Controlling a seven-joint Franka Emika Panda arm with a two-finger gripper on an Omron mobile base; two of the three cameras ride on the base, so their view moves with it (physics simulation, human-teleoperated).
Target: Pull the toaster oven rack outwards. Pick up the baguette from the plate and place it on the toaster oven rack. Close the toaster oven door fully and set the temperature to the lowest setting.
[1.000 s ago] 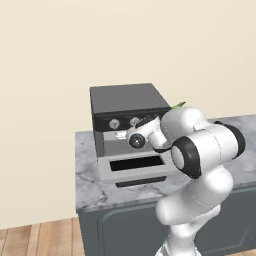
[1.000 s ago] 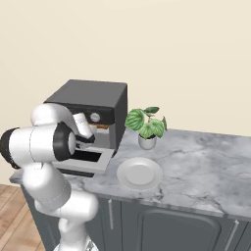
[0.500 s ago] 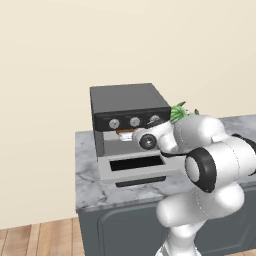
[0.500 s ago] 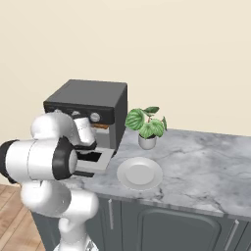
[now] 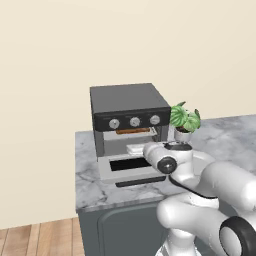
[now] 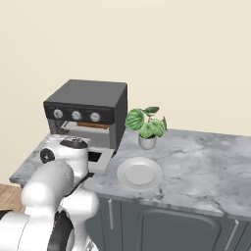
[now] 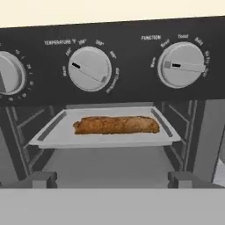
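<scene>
The dark grey toaster oven (image 5: 129,102) (image 6: 90,98) stands on the counter with its toaster oven door (image 5: 106,169) folded down flat. Inside, the orange-brown baguette (image 7: 116,125) (image 5: 132,131) (image 6: 93,126) lies lengthwise on the light-grey toaster oven rack (image 7: 105,139). My gripper (image 7: 113,180) is open and holds nothing; it faces the cavity from the front, above the door, apart from the rack. The temperature knob (image 7: 90,69) is straight above the baguette. The white plate (image 6: 139,172) sits bare to the oven's right.
A potted green plant (image 6: 145,126) (image 5: 184,120) stands right of the oven, behind the plate. Two more silver knobs (image 7: 182,65) (image 7: 9,74) flank the temperature knob. The marble counter (image 6: 206,162) stretches to the right. My own arm covers the door's right end in the left base view.
My hand has drawn back from the oven front and dropped lower, in front of the cavity. The jaws stayed open. Baguette, door and plate have not moved.
</scene>
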